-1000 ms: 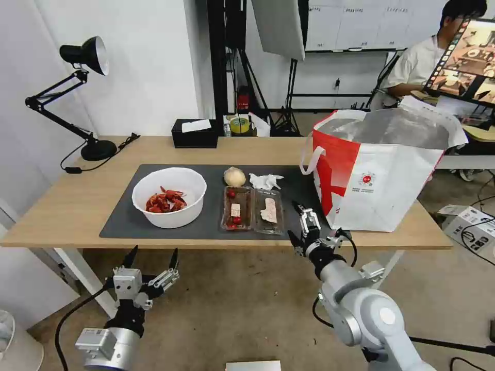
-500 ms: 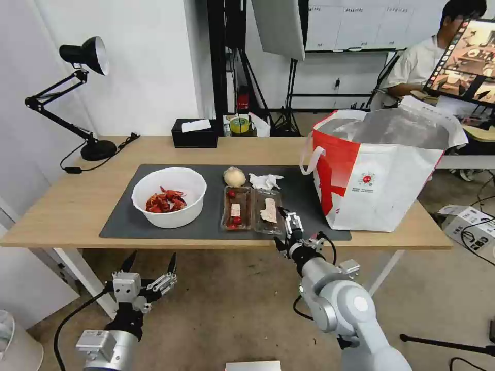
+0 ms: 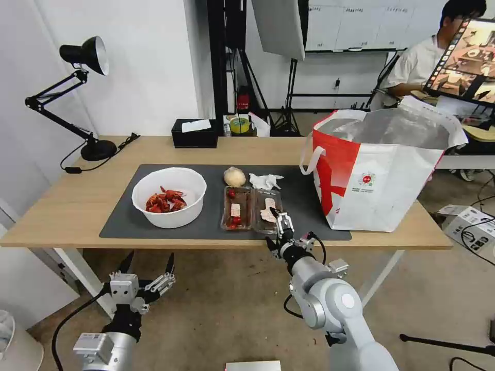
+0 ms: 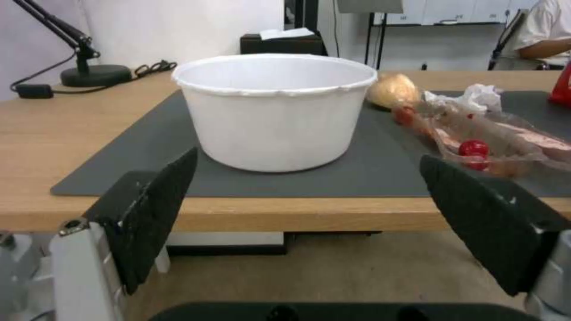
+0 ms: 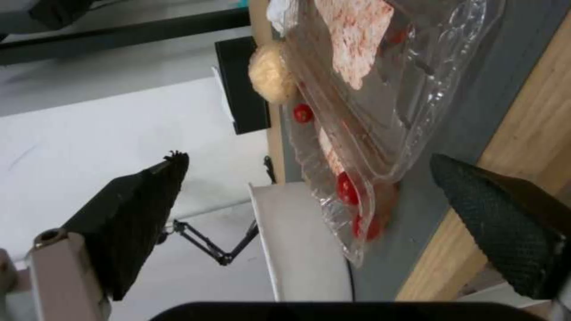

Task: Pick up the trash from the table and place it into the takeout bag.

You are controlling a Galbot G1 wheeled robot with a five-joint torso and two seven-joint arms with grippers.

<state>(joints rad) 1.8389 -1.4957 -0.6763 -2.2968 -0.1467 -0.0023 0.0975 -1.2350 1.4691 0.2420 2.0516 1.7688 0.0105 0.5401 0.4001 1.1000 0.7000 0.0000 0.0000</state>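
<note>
A: How is the left gripper (image 3: pixel 149 264) placed, and why?

B: It is held just above table height, in front of the table (image 3: pixel 67 206) edge, fingers spread wide and empty. In its wrist view the white round bowl (image 4: pixel 274 111) is framed between the two fingers but well beyond them; it is judged to be waiting.

A: What is the bowl like?

B: A smooth, thin-walled plastic tub with a rolled rim; red crayfish shells (image 3: pixel 165 201) are heaped inside. It is seated on a flat dark grey mat (image 3: pixel 124 216) over pale wood grain.

A: And further right?

B: The clear clamshell tray (image 3: pixel 252 208), crinkly and glossy, holds red bits. Its near edge is straddled by the right gripper (image 3: pixel 278 226), whose textured black fingers are parted, nothing pinched yet. A grasp seems to be lined up. Beyond the fingertips lie a beige wrapped ball (image 3: pixel 234 176) and crumpled tissue (image 3: pixel 265 181).

A: The destination?

B: The takeout bag (image 3: pixel 381 175), foil-lined, is stood open-mouthed beside the right fingers, presumably for a short carry.
</note>
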